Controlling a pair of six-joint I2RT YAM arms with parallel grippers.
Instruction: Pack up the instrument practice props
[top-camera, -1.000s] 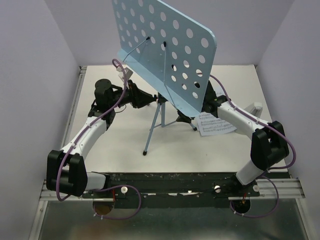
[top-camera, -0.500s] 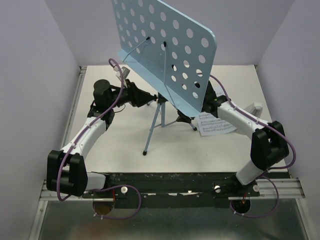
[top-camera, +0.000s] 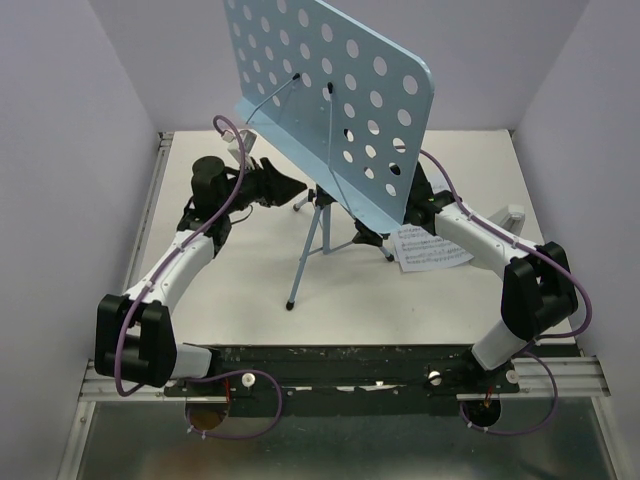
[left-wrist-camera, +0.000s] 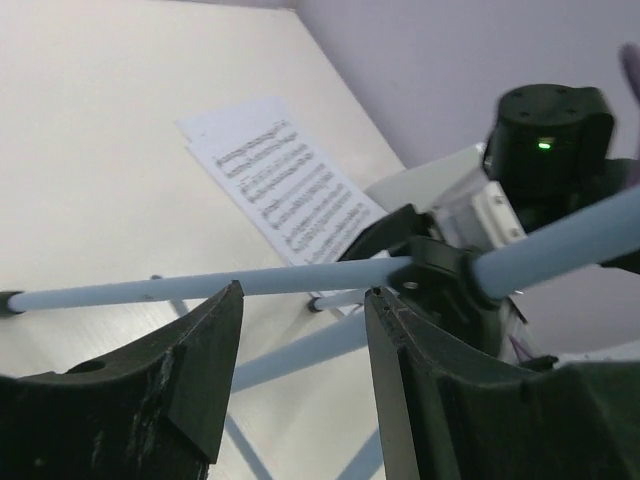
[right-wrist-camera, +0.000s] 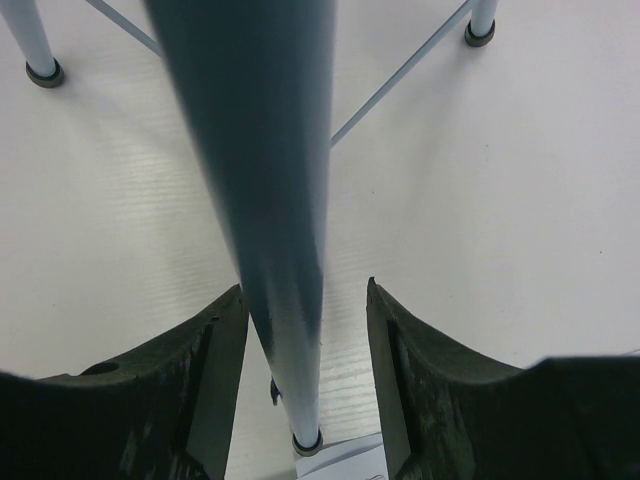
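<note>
**A:** How does the thing look from where you are?

**B:** The light-blue metal music stand (top-camera: 330, 90) is upright on its tripod in the middle of the white tabletop (top-camera: 240, 290). Its flat tray, punched with rows of round holes, tilts across the top centre of the overhead view. Thin wire holders (top-camera: 275, 90) lie against the tray's face. One slim tubular leg (top-camera: 305, 255) slants down toward the lower centre and ends in a dark foot.

**A:** And the paper?

**B:** The white printed sheet-music pages (top-camera: 432, 250) lie flat on the tabletop to the right of centre, partly under the tray's lower corner and close to my right arm. My left wrist view has them at upper centre, their staves readable as lines.

**A:** What is your left tool doing?

**B:** My left tool (top-camera: 295, 188) sits just left of the tripod's hub with its jaws parted and nothing in them. In its own camera a pale tube crosses just past the fingertips (left-wrist-camera: 225, 300), untouched.

**A:** And the right one?

**B:** My right tool (right-wrist-camera: 306, 295) is hidden behind the tray from above. Its camera shows the jaws standing apart with a blue tube running between them. There is a clear gap on the right side, so it is not clamped.
</note>
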